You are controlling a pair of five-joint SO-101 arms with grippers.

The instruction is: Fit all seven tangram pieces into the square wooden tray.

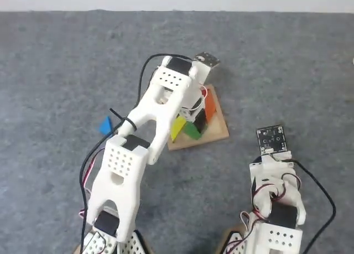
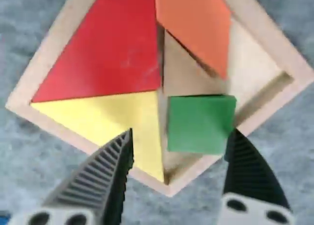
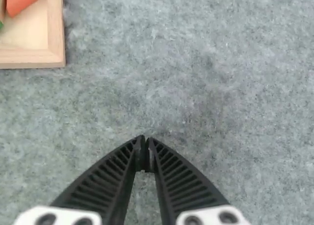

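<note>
Wooden tray [image 2: 43, 63] is overhung by the left pincer [image 2: 181, 134], spread wide above the green square [image 2: 201, 124] with nothing gripped; the right pincer [image 3: 143, 139] is closed, empty, over the tabletop [image 3: 196, 63].

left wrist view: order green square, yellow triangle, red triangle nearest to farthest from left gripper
1. Green square tangram piece, between the fingers of the left gripper.
2. Yellow triangle piece, beside one finger.
3. Red triangle piece, beyond the yellow.

The tray [image 2: 43, 63] is plain pale wood, with a red triangle [image 2: 113, 48], yellow triangle [image 2: 117, 119], green square [image 2: 198, 123] and orange piece [image 2: 196, 24] inside. The blue piece [image 1: 105, 125] is at its 9 o'clock, on the speckled grey worktop [image 3: 196, 63].
</note>
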